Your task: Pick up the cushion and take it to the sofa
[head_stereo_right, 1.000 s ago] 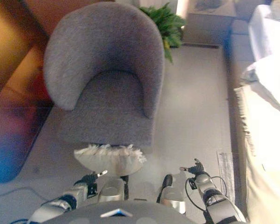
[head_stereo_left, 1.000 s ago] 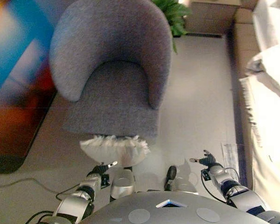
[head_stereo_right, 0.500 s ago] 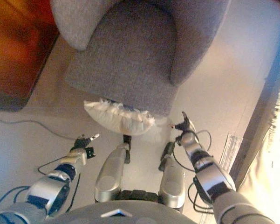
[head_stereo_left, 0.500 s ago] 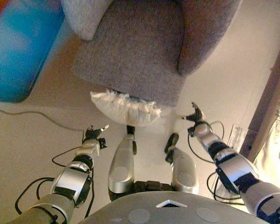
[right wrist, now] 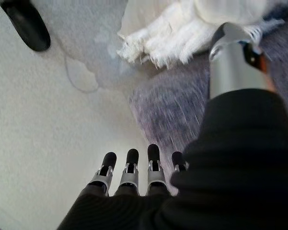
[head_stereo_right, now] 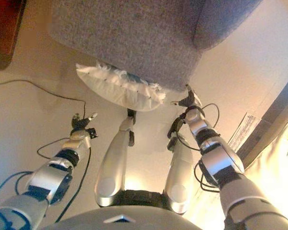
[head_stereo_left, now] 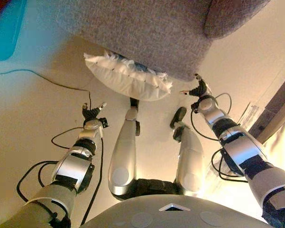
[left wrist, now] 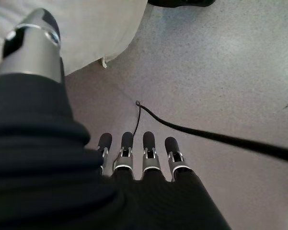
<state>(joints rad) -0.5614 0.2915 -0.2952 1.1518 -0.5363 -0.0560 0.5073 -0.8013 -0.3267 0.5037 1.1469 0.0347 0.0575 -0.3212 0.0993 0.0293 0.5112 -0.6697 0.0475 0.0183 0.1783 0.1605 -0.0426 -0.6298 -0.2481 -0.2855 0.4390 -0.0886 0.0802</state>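
A white fringed cushion [head_stereo_left: 125, 76] lies on the floor against the front of a grey armchair [head_stereo_left: 147, 28]. It also shows in the left wrist view [left wrist: 86, 33] and the right wrist view [right wrist: 182, 24]. My left hand [head_stereo_left: 92, 116] is open and empty, low over the floor, left of and nearer to me than the cushion. My right hand [head_stereo_left: 198, 90] is open and empty, just right of the cushion's right end, beside the armchair's front corner. Neither hand touches the cushion.
A thin black cord [head_stereo_left: 47, 80] runs across the floor on the left, past my left hand [left wrist: 139, 158]. A glossy tabletop's edge [head_stereo_right: 5, 33] lies at the far left. A dark furniture edge with pale cloth [head_stereo_left: 275, 109] stands at the right.
The camera has tilted down, so the armchair and cushion sit higher in the picture. My right hand has reached further forward, up to the cushion's right end. My left hand has reached forward a little.
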